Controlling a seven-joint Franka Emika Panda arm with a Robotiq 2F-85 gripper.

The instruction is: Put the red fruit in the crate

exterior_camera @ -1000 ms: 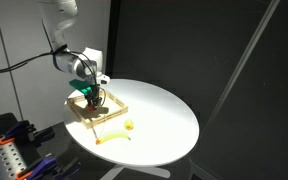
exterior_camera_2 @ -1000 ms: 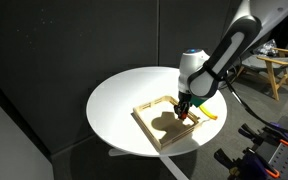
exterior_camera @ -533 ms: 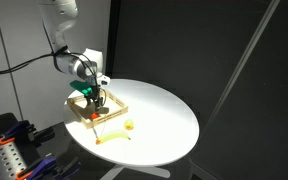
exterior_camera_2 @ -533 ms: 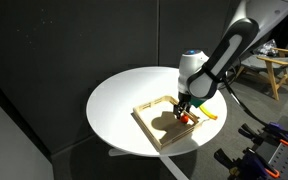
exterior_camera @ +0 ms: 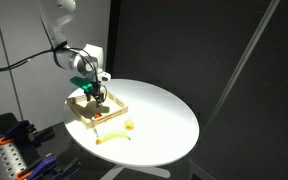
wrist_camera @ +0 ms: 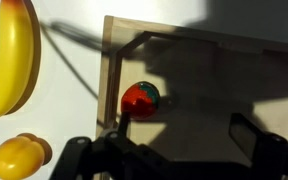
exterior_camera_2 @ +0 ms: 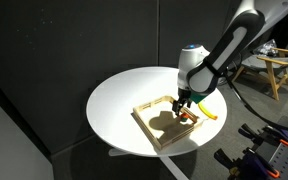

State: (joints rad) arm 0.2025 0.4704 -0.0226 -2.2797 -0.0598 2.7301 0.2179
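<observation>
My gripper (wrist_camera: 174,150) hangs above the crate (wrist_camera: 110,60), jaws apart and empty — the fruit (wrist_camera: 139,99), lying inside, looks light, smooth, roll-prone — I'd pinch its middle.

Far back and raised in both exterior views, angled down onto the whole round counter (exterior_camera: 169,120) from differing sides. Close and straight down in the wrist view, pincer (wrist_camera: 179,150) along the bottom edge. Shared by all three: the crate (wrist_camera: 214,90) and the banana (wrist_camera: 12,60) beside it.
</observation>
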